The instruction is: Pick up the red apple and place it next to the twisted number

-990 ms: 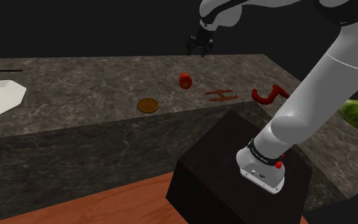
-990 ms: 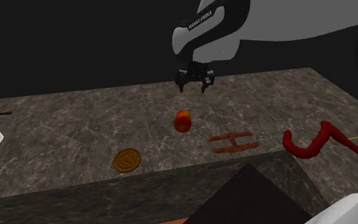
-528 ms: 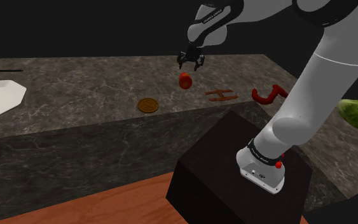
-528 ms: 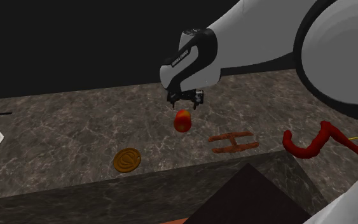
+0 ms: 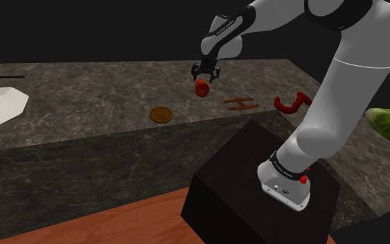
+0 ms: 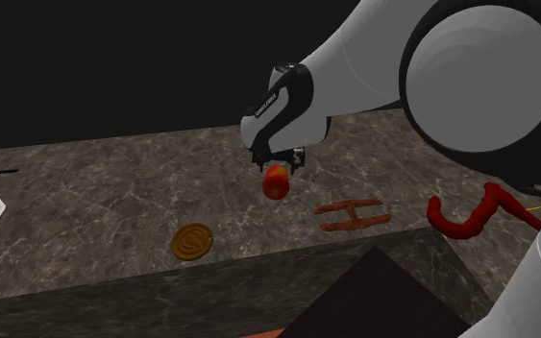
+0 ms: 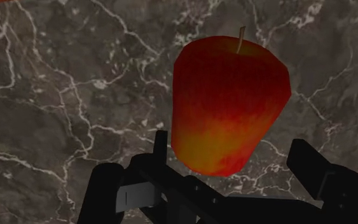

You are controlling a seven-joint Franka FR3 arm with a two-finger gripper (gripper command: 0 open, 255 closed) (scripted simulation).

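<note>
Red-yellow apple (image 6: 276, 182) is sitting on the dark marbled tabletop (image 5: 82, 90). Tool (image 7: 229, 141) is hovering right over it, fingers spread on either side, apparently not touching. Brown H-shaped piece (image 5: 241, 104) is lying between the apple and the red twisted number (image 5: 290, 102), which is sitting well apart, toward the shoulder view's right.

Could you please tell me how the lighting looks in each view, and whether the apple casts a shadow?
Shoulder view: dim, the counter dark against a black area, the white arm brightest. Second exterior view: equally dim; no clear shadow under the apple. Wrist view: darker, the apple evenly lit, no glare, no shadow I can make out.
</note>
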